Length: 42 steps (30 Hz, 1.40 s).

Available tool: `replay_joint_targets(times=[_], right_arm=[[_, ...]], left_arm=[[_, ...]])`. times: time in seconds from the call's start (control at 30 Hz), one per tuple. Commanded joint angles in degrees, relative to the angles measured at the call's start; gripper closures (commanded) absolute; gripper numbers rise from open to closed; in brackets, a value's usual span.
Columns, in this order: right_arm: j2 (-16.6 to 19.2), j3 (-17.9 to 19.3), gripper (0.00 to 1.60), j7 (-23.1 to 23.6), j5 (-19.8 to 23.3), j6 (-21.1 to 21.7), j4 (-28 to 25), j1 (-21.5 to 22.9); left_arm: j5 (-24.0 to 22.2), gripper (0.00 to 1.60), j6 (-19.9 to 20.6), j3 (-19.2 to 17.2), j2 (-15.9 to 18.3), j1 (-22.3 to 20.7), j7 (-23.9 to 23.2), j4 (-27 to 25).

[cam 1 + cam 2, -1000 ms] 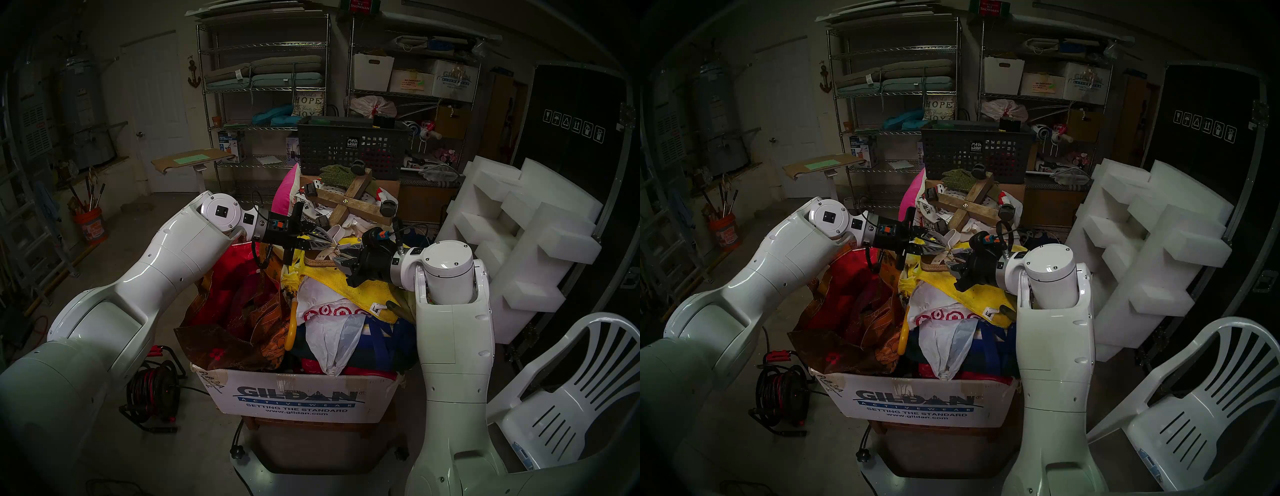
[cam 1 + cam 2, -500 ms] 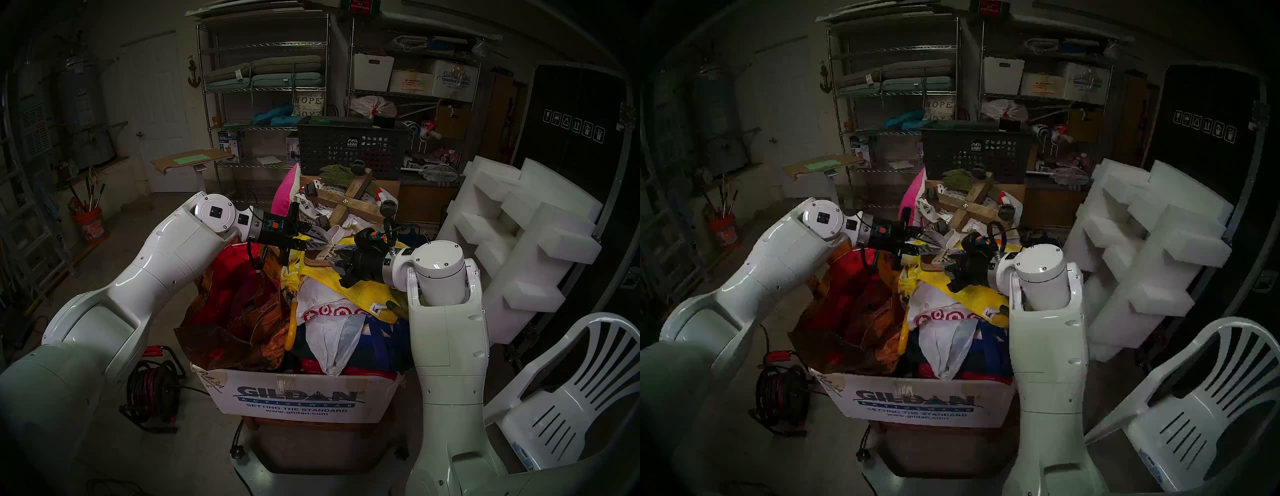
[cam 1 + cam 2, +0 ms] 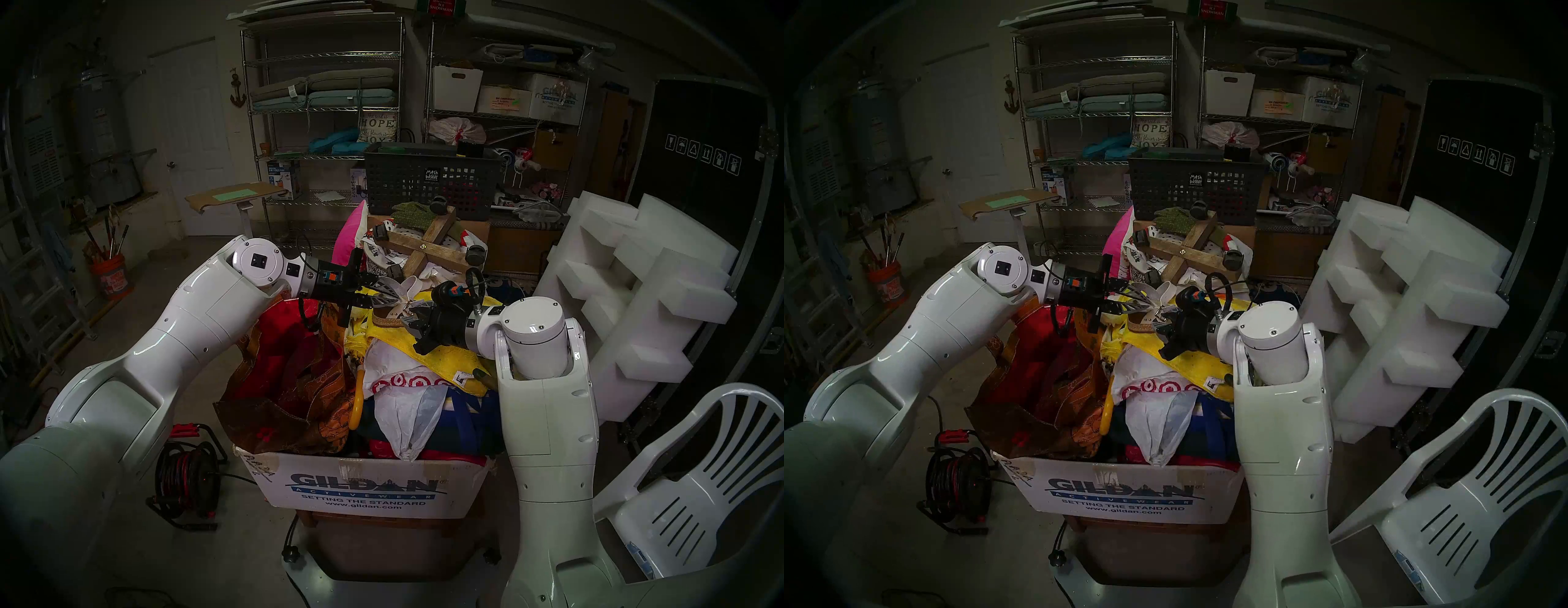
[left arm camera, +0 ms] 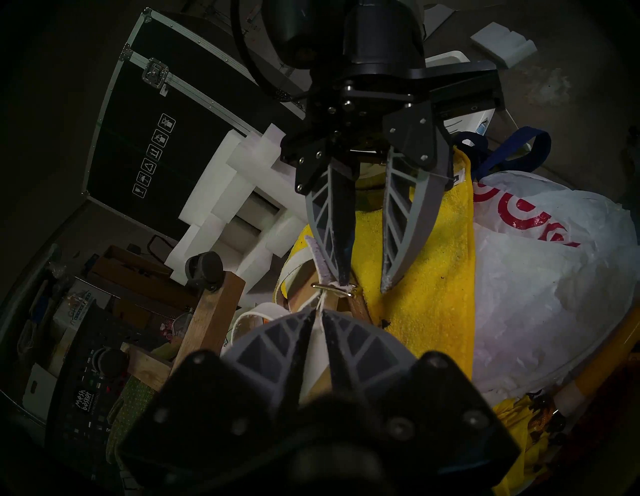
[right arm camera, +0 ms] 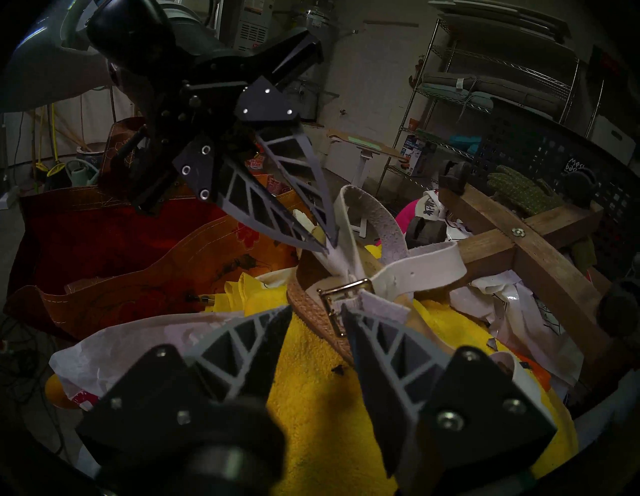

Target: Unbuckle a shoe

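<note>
Since the earlier frames both arms have drifted slightly to the view's left; the sandal has not shifted on the pile.

Left gripper point(image 4: 318, 313): jaws narrow, pinched on a cream strap point(image 4: 317, 343) of the sandal, close behind the buckle point(image 4: 331, 289). The hold looks firm.

Right gripper point(image 5: 317, 311): jaws part open, gripping nothing. One fingertip point(image 4: 344, 277) touches the buckle frame and the strap end there; the other fingertip point(image 4: 388, 282) hangs free over the yellow towel point(image 4: 433, 277).

Sandal point(image 5: 311, 294): lies on the yellow towel atop the heaped cardboard box point(image 3: 365, 488), between the two grippers, its woven sole edge toward the right wrist camera. A wooden cross frame point(image 5: 519, 249) lies just behind it, and a white plastic bag point(image 4: 554, 270) beside the towel.

Progress, as judged: the strap is secured and the buckle reached, but the punched strap point(image 5: 426, 265) appears still threaded through the frame. Whether the pin has left its hole cannot be told. Remaining: free the pin, then draw the strap clear of the buckle.
</note>
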Motion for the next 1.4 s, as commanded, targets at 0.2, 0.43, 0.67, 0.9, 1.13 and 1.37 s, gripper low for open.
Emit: replay_joint_targets(times=[0.2,0.43,0.67,0.9,1.13,1.37], right_arm=[[0.2,-0.8,0.67,-2.0,-0.5,0.2,-2.2,-0.3],[0.2,-0.6,0.67,-2.4,-0.5,0.2,-2.4,-0.3],[0.3,-0.5,0.68,-2.6,-0.3,0.1,-1.7,0.1],[0.3,-0.5,0.68,-2.8,-0.3,0.1,-1.5,0.3],[0.3,-0.4,0.7,-2.8,-0.2,0.1,-1.2,0.5],[0.3,-0.3,0.7,-2.8,-0.1,0.1,-0.9,0.6]], left_arm=[[-0.5,0.91,0.1,-0.7,0.3,-0.5,0.3,-1.5],[-0.5,0.91,0.1,-0.6,0.1,-0.7,0.2,-1.3],[-0.4,0.91,-0.3,-0.5,-0.4,-1.0,0.2,-0.4],[-0.4,0.9,-0.9,-0.4,-0.9,-1.5,-0.1,0.6],[0.4,0.87,-2.5,-0.4,-1.2,-1.7,0.4,1.5],[0.3,0.93,-3.1,-0.7,-1.7,-1.4,1.4,1.7]])
